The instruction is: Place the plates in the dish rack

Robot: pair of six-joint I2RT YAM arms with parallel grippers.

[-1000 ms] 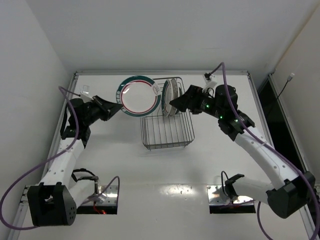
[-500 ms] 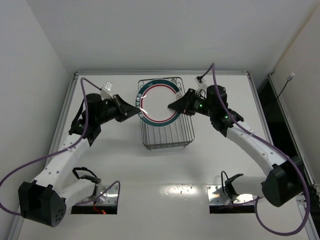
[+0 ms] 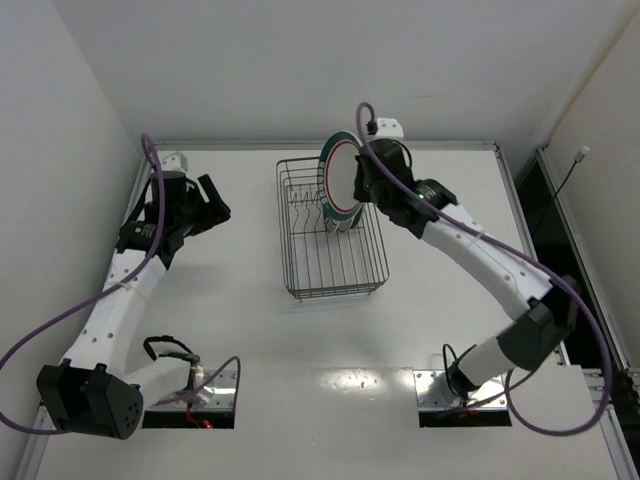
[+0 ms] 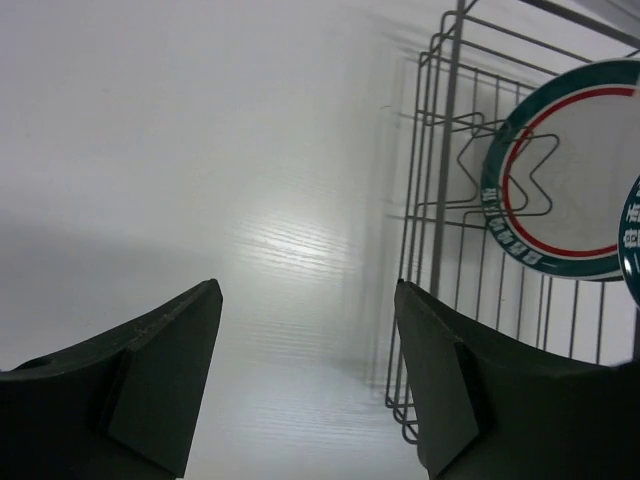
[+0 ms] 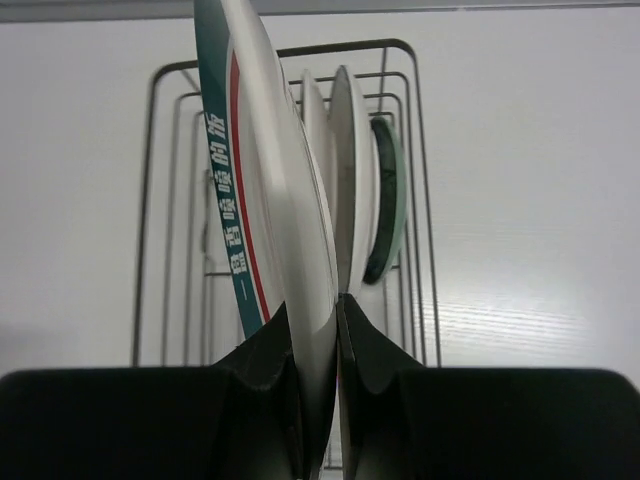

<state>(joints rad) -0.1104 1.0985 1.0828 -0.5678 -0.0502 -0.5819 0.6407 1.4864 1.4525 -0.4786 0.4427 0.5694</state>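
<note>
The right pincer (image 5: 318,318) is shut tight on the edge of a teal-rimmed plate (image 5: 262,200). The plate stands up on its edge over the far end of the dish rack (image 3: 335,268), just beside other plates (image 5: 350,170) standing inside. The left pincer (image 4: 305,300) is wide open and holds nothing, off to the rack's left above the worktop (image 3: 250,330).

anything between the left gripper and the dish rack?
No objects, just bare white table between the open left gripper and the dish rack. Clearest in the top external view; the left wrist view agrees.
</note>
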